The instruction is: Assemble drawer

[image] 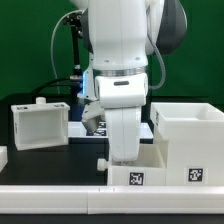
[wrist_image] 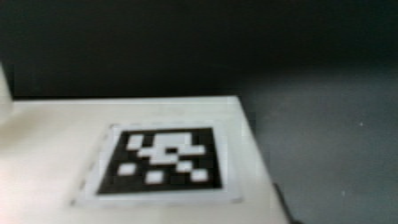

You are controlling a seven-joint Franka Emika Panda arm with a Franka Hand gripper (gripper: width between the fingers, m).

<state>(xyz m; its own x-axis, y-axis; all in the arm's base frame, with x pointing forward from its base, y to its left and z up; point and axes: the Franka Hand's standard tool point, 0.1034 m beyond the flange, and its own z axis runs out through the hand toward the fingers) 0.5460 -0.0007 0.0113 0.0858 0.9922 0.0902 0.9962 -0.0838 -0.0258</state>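
The large white casing [image: 185, 140] stands at the exterior view's right, with a tag on its front. A shallow white tray [image: 40, 125] with a knob on top stands at the left. A second white tray [image: 137, 178] with a tag and a side knob lies at the front centre. My gripper [image: 125, 157] reaches down inside it, low and close, and its fingertips are hidden by the tray's near wall. The wrist view shows this tray's white face [wrist_image: 54, 130] and its tag [wrist_image: 164, 158] very near and blurred. No fingers show there.
The marker board [image: 92, 126] lies behind the arm on the black table. A white rail [image: 50, 190] runs along the front edge. Dark table surface [wrist_image: 320, 130] shows beside the tray.
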